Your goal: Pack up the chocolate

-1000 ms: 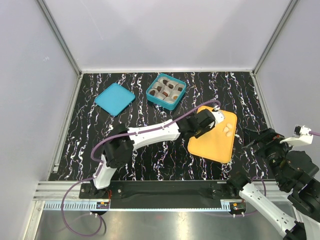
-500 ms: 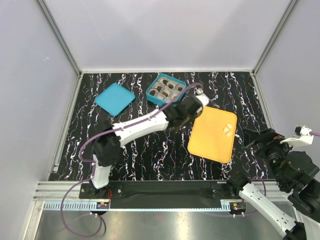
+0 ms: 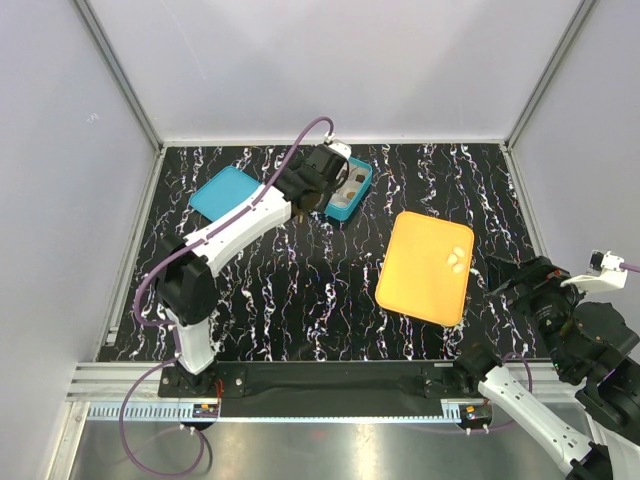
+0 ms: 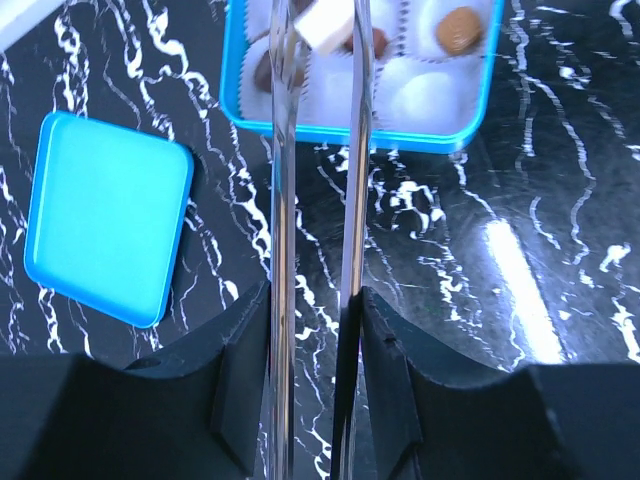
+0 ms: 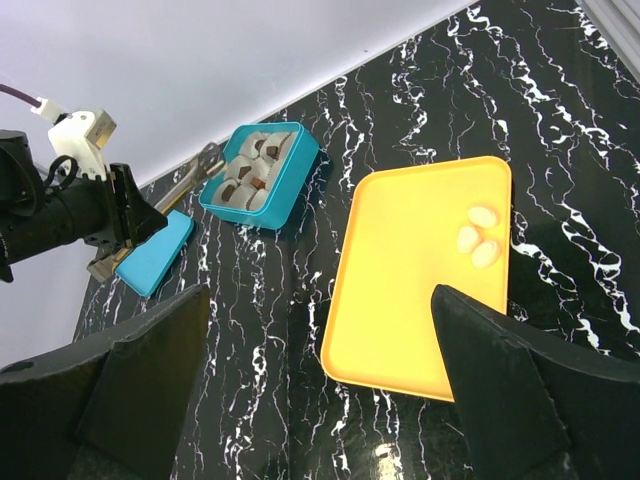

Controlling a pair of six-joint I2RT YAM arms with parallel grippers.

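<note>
Left jaws, partly closed, pinch a pale chocolate (image 4: pixel 322 26) over the blue box (image 4: pixel 400 141) at 12 o'clock; right jaws gape empty. Releasing off-centre could drop it beside an empty cup (image 4: pixel 425 95).

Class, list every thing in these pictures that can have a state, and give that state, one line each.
Box: open, lid off, partly filled.
Lid: off, lying flat beside the box.
Tray: holds three pale chocolates near one corner, otherwise bare.
Left hand: closed on a pale chocolate, over the box.
Right hand: open, empty.
</note>
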